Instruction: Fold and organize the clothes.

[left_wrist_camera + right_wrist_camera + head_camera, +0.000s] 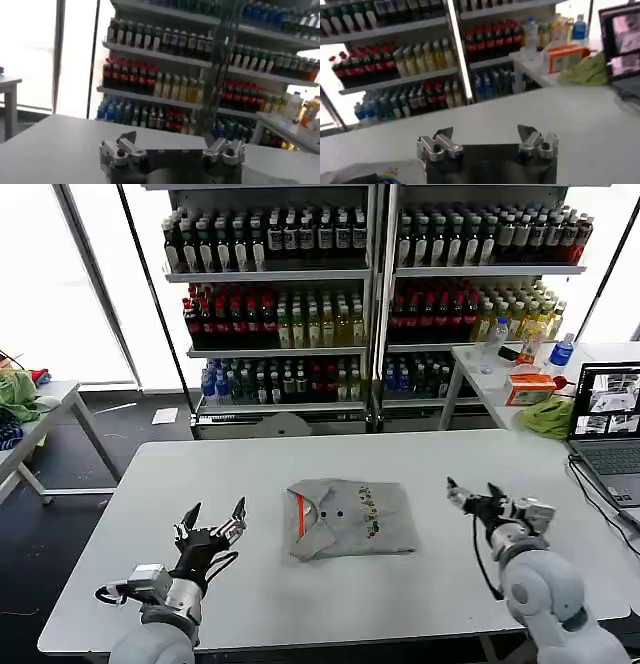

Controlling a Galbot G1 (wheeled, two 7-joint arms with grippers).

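I see a folded grey shirt mid-table (300, 464); my left gripper (212, 518) and right gripper (474, 490) flank it, fingers spread, holding nothing.

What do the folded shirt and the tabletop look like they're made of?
Folded shirt: soft matte grey knit, probably cotton; it creases and lies limp, with orange collar lining. Table: smooth, hard white top, likely laminate, faintly glossy. Both grippers, left and right, are open beside the shirt.

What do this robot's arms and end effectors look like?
Both arms have rounded light grey shells. The left end effector and right end effector are black, each with two pointed, black-tipped fingers on metal brackets, bolted. A black cable loops beside each wrist.
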